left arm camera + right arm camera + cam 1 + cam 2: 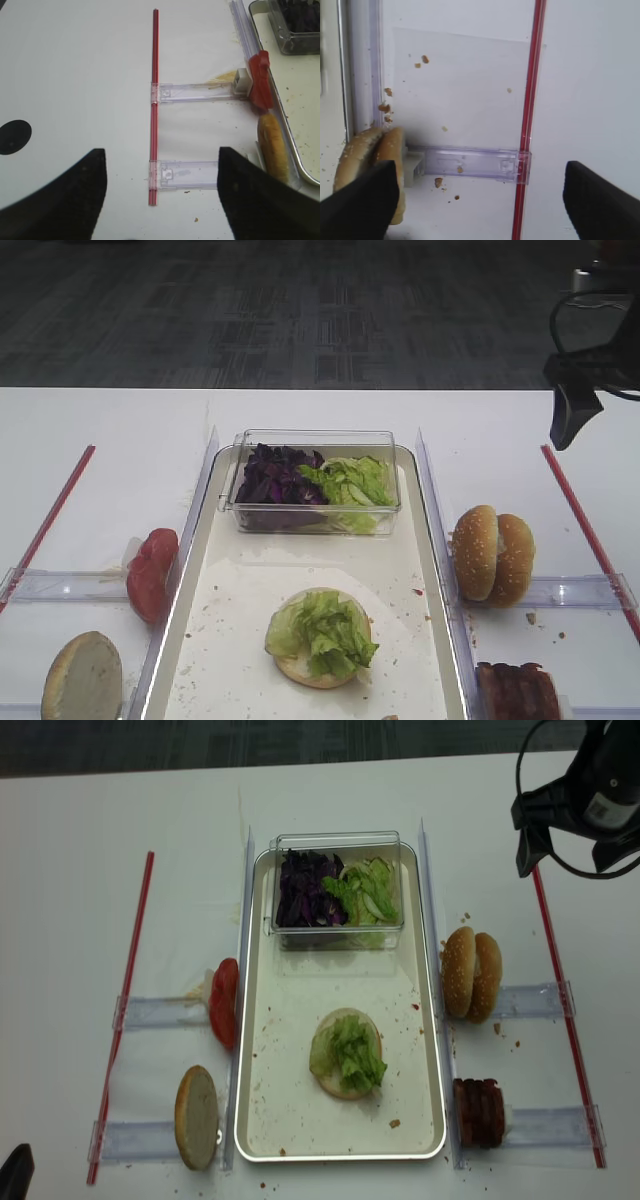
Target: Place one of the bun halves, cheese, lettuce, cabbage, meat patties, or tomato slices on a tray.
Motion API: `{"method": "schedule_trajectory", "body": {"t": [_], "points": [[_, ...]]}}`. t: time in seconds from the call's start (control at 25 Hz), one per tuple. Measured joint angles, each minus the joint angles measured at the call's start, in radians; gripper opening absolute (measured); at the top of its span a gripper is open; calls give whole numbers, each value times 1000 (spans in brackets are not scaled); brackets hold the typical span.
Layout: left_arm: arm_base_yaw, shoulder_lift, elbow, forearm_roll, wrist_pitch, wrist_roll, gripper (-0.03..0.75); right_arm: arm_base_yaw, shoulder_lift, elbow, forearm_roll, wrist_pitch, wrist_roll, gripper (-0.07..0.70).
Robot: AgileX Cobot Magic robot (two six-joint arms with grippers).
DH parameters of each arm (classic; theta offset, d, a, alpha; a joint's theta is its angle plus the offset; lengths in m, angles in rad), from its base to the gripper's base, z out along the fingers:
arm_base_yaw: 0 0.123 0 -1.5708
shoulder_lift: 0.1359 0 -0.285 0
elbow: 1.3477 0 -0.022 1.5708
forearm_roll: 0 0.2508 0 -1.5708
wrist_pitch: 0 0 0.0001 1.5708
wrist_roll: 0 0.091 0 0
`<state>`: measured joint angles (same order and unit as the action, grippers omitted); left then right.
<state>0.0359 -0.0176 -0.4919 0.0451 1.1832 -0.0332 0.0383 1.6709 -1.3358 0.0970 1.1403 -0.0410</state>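
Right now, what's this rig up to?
Burger assembly on the tray. A bun half already lies there with lettuce on top. The right gripper hangs open and empty above the table's far right, beyond the two buns standing on edge beside the tray. The left gripper is open too, holding nothing, over the left side. Tomato slices, another bun half and meat patties wait beside the tray; the tub holds cabbage and more lettuce.

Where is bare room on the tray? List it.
Free: the strip of long cream-white tray between the clear plastic tub and the lettuce-topped bun half, plus both sides of that bun. Crowded: the far end, filled by the tub.
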Motion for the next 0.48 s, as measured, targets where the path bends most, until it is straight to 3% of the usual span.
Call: {"method": "schedule_trajectory", "body": {"t": [0.48], "points": [[0, 0, 0, 0, 0, 0, 470, -15, 0, 0, -5, 6, 7, 689]]}}
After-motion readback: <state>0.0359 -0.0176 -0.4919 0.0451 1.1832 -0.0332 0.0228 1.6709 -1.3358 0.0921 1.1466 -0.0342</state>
